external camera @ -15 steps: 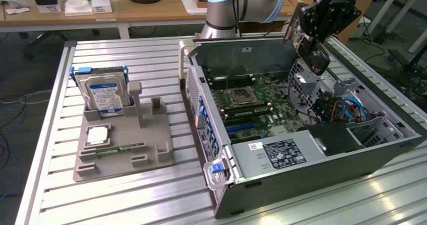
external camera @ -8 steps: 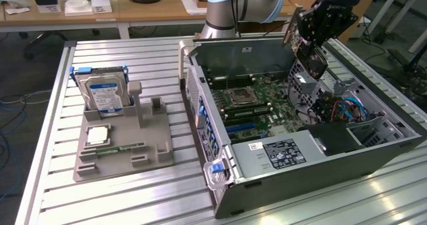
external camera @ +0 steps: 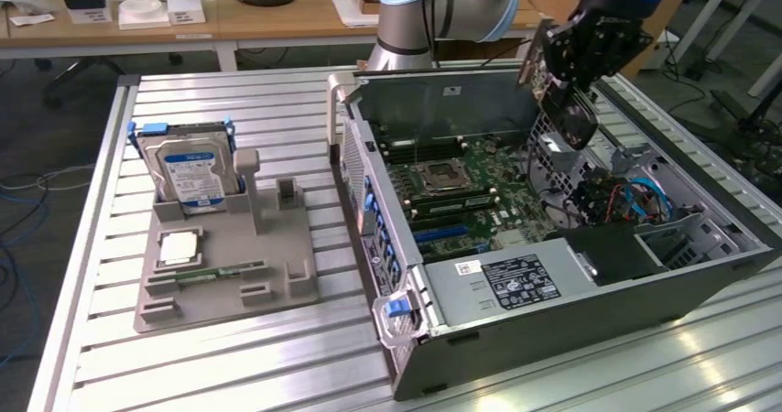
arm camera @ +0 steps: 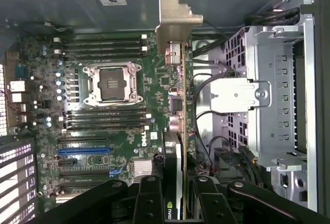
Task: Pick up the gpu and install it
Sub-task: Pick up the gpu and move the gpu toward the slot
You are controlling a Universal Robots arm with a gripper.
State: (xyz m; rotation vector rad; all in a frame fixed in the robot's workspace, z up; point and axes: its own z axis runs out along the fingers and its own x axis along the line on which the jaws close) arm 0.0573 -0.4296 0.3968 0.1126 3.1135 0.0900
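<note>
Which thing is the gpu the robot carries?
Find the big open computer case on the exterior view's right. Over its far corner the gripper holds the gpu, a thin dark card with a metal end bracket, unlike the blue-labelled hard drive standing outside the case.

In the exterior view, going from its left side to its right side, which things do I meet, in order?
hard drive → CPU socket → gpu → blue cables
</note>
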